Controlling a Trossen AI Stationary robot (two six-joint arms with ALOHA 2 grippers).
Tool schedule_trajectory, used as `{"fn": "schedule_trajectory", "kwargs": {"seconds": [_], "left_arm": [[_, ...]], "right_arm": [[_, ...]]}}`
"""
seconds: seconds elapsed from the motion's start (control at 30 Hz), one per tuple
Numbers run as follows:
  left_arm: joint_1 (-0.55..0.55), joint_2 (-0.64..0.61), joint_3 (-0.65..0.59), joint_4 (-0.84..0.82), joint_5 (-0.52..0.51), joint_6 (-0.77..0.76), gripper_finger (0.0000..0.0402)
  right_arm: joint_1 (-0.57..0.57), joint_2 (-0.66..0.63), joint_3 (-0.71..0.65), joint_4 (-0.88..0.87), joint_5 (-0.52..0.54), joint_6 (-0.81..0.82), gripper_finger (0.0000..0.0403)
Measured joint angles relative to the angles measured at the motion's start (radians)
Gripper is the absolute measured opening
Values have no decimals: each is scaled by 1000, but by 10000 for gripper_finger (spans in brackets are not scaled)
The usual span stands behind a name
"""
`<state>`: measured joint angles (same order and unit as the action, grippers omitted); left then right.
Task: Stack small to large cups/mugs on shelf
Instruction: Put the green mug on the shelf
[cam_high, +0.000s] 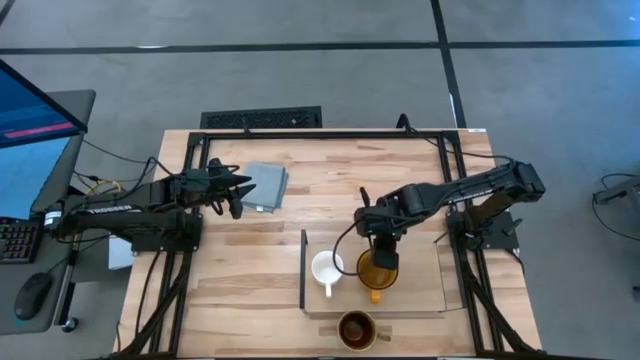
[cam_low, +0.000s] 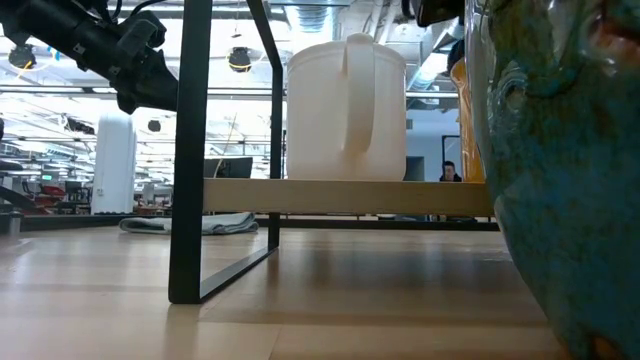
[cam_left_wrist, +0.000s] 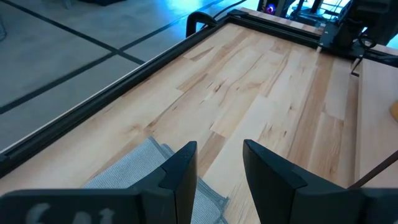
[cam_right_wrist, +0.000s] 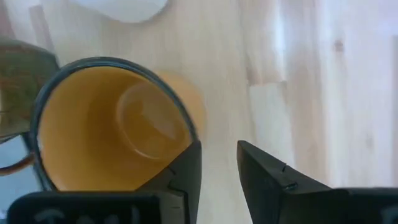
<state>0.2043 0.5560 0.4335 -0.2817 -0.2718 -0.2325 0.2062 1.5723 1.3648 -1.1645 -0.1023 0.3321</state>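
The yellow-amber mug (cam_high: 376, 274) stands upright on the light-wood shelf (cam_high: 420, 292), with the small white mug (cam_high: 326, 268) to its left, by the dark upright panel (cam_high: 303, 268). The dark-inside ceramic mug (cam_high: 357, 330) sits on the table at the near edge, off the board. My right gripper (cam_high: 379, 252) is open just above the yellow mug's far rim; in the right wrist view the yellow mug (cam_right_wrist: 106, 130) fills the picture's left. My left gripper (cam_high: 237, 192) is open, hovering by the grey-blue cloth (cam_high: 266, 185). My right gripper points down from above at the yellow mug. One finger (cam_right_wrist: 186, 169) stands over the mug's rim (cam_right_wrist: 189, 127) and the other finger (cam_right_wrist: 267, 180) is outside, over the board. I cannot tell whether the finger touches the rim.
The folded grey-blue cloth (cam_left_wrist: 134, 168) lies on the table's far left part, under my left gripper (cam_left_wrist: 219, 163). In the low view the white mug (cam_low: 345, 105) stands on the shelf board (cam_low: 350, 195), and the ceramic mug (cam_low: 560, 180) looms close on the right. Bare wood lies left of the shelf.
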Motion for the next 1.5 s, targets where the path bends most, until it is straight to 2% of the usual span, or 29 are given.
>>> {"fn": "schedule_trajectory", "kwargs": {"seconds": [0.27,0.4,0.57,0.7,1.07,1.3,1.5], "left_arm": [[0,0,0,0,0,0,121],[0,0,0,-1,2,0,121],[0,0,0,-39,2,0,121],[0,0,0,-53,2,-6,121],[-1,0,0,-33,2,-73,121],[-1,0,0,-30,3,-129,121],[-1,0,0,48,3,-127,121]], "right_arm": [[-4,0,113,-76,79,-51,123],[-6,-23,190,-125,161,-61,123],[-13,-124,262,-120,295,-79,123],[-26,-240,276,-92,406,-72,123],[45,-443,275,-48,399,-18,123],[92,-547,274,-25,613,-3,123],[174,-623,274,8,732,85,123]]}}
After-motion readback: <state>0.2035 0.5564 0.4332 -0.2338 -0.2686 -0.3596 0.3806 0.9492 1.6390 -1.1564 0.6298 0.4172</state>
